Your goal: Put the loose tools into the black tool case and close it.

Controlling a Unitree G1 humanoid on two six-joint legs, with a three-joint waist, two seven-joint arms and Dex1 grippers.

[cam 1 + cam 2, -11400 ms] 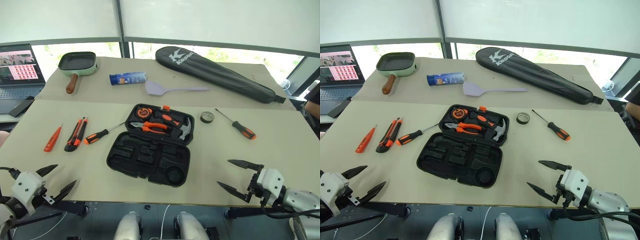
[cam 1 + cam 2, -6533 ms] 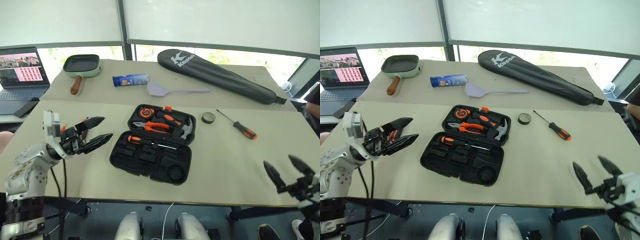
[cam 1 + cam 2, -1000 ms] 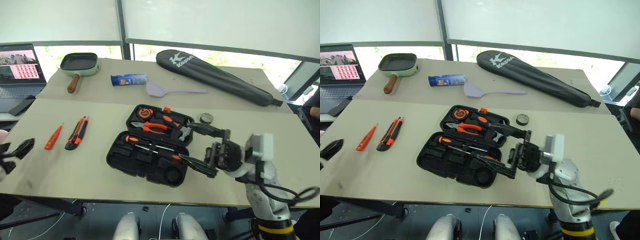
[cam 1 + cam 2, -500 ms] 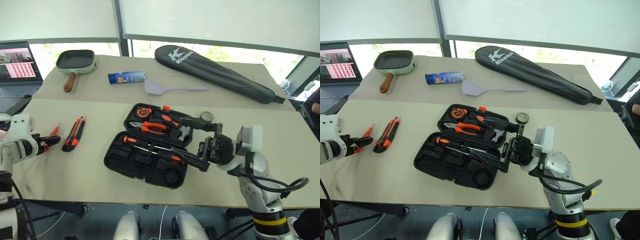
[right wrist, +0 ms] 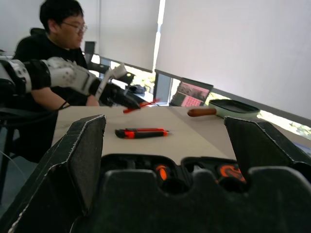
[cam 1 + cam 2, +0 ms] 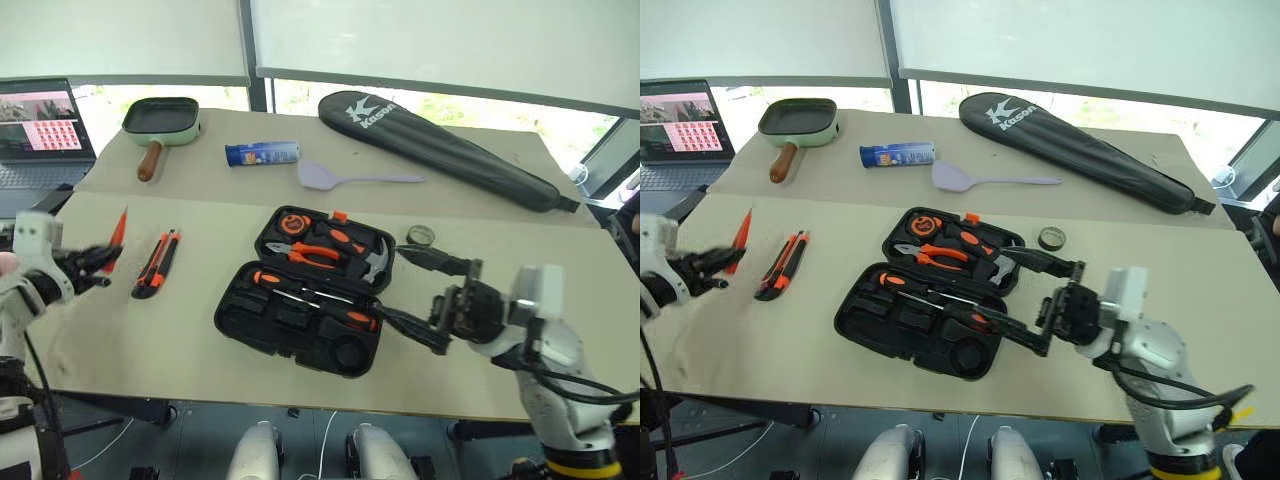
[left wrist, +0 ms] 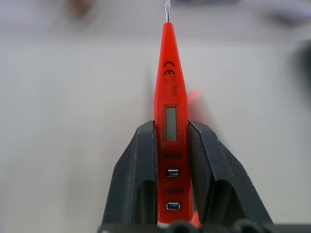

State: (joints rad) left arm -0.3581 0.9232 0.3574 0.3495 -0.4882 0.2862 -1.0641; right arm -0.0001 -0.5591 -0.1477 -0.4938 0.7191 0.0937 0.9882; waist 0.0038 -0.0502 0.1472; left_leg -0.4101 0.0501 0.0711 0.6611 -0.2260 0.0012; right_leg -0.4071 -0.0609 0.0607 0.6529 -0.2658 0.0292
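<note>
Orange tester pen (image 7: 167, 131) sat pinched lengthwise in the left fingers (image 7: 136, 184) — black case (image 6: 300, 315) at three o'clock; right fingers (image 6: 1090, 262) gaped empty.

Daylight, bright and even, comes from the windows along the far wall; white roller blinds (image 6: 420, 40) diffuse it, and the strip of glass below them is blown out to pale green-white. The beige table (image 6: 200, 340) is evenly lit, shadows under objects soft and short. Faint sheen along the racket bag (image 6: 450, 140). The far table edge bows slightly, straight lines bending toward the frame corners. Left wrist view: the tester pen (image 7: 170, 126) is sharp, everything beyond it blurred. Right wrist view: near black fingers (image 5: 77, 160) soft and grainy, the window behind glaring.
</note>
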